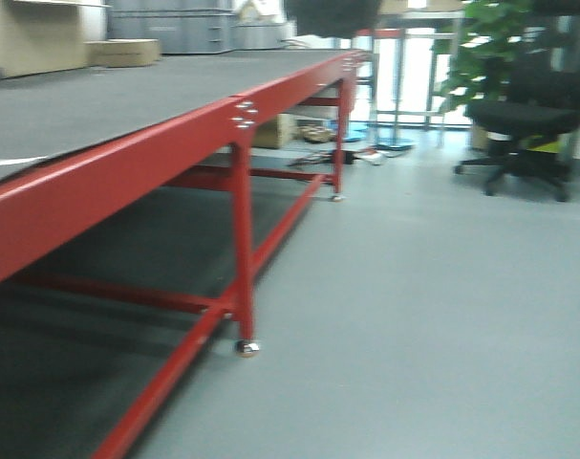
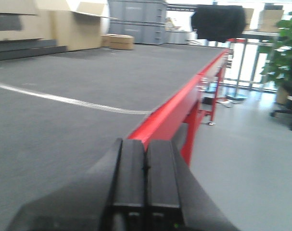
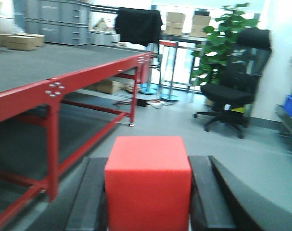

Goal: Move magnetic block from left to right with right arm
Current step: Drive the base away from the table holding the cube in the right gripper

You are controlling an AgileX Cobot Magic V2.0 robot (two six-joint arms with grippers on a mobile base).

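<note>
The magnetic block (image 3: 148, 185), a red-orange cube, sits between the two black fingers of my right gripper (image 3: 148, 192), which is shut on it. It is held in the air over the grey floor, beside the red-framed table (image 3: 64, 86). My left gripper (image 2: 146, 180) is shut with its pads pressed together and nothing between them, hovering over the table's grey top near its red edge (image 2: 170, 113). The front view shows neither gripper and no block.
Cardboard boxes (image 2: 118, 41) and grey crates (image 2: 136, 19) stand at the table's far end. A white line (image 2: 64, 100) crosses the tabletop. A black office chair (image 3: 234, 86) and a plant (image 3: 222, 33) stand on the floor to the right.
</note>
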